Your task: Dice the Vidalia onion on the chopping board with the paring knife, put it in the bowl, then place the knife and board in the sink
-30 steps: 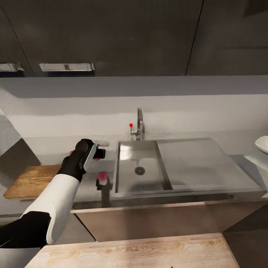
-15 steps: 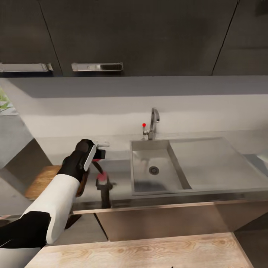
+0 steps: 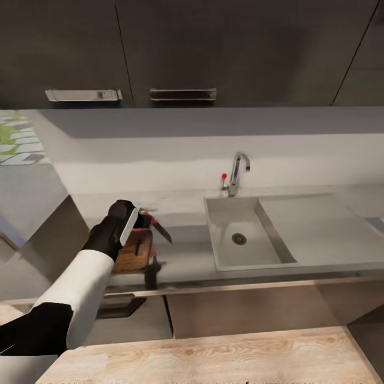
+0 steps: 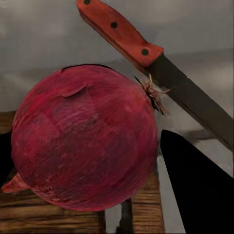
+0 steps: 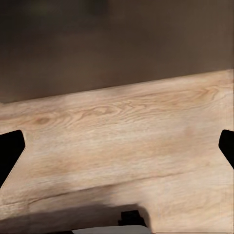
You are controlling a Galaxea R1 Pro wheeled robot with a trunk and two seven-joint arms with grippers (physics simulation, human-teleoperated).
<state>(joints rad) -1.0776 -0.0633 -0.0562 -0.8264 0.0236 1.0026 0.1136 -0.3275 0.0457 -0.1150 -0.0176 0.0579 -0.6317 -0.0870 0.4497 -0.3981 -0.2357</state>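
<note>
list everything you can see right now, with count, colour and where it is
Vidalia onion: one, pink-red, held in the left gripper above the board's right end
chopping board: one, brown wood, on the countertop left of the sink, partly hidden by the left arm
paring knife: one, red-brown handle, dark blade, on the countertop beside the board
sink: one, grey basin with a drainboard to its right
tap: one, chrome with a red knob, behind the sink
countertop: one, grey
cabinets: dark grey, above the counter
floor: light wood
left gripper: black, closed on the onion
right gripper: black fingertips apart, over the floor
</note>
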